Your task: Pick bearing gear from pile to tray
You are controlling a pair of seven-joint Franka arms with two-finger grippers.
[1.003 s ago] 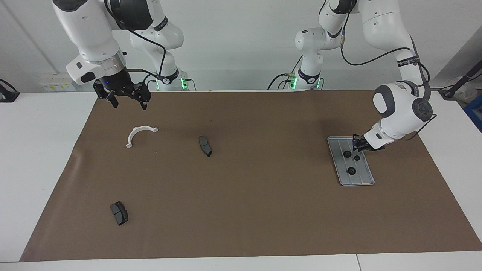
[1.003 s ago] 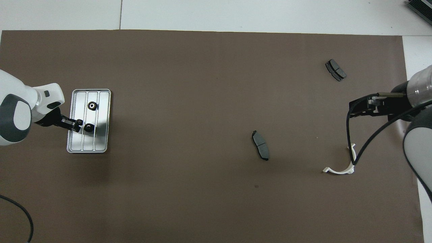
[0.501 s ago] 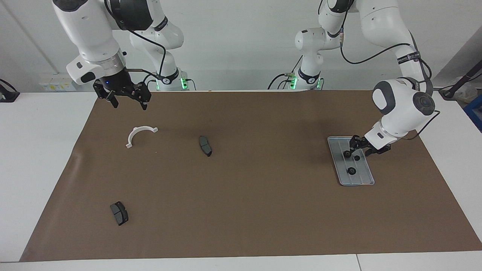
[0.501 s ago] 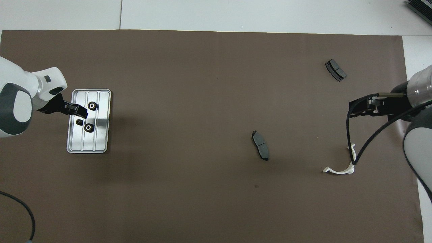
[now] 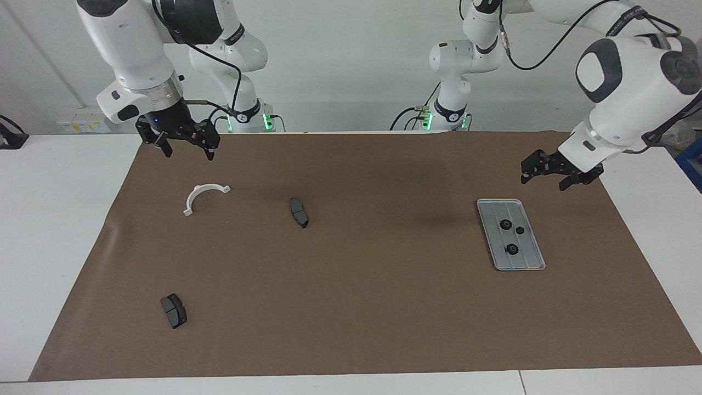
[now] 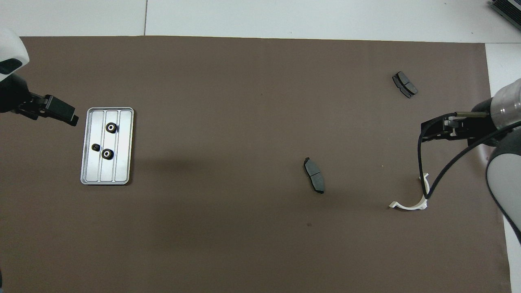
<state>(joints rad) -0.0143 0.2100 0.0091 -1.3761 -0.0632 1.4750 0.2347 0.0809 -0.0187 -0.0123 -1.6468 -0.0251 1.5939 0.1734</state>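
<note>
Since the earlier frame the left gripper (image 5: 543, 175) has let go of a black ring, risen off the tray (image 5: 533, 262) and now hangs with fingers spread and empty over the mat at the left arm's end of the table, near the tray's end away from the robots; the right gripper (image 5: 186, 146) has not shifted, waiting open and empty over the mat near the white half-ring bracket (image 5: 204, 196); count of parts: three black rings (image 6: 107, 142) lie in the tray, two larger with pale centres and one smaller, grouped toward the middle and apart from one another; two dark grey curved pads lie on the mat, the first pad (image 5: 299, 212) near the table's middle, the second pad (image 5: 173, 310) farther from the robots toward the right arm's end; one bracket lies flat, nearer to the robots than both pads; one tray, ribbed lengthwise, rests flat on the mat; the brown mat (image 5: 362, 307) covers most of a white table (image 5: 49, 230); a plain white wall (image 5: 340, 49) stands at the robots' end; green lights show at both arm bases.
</note>
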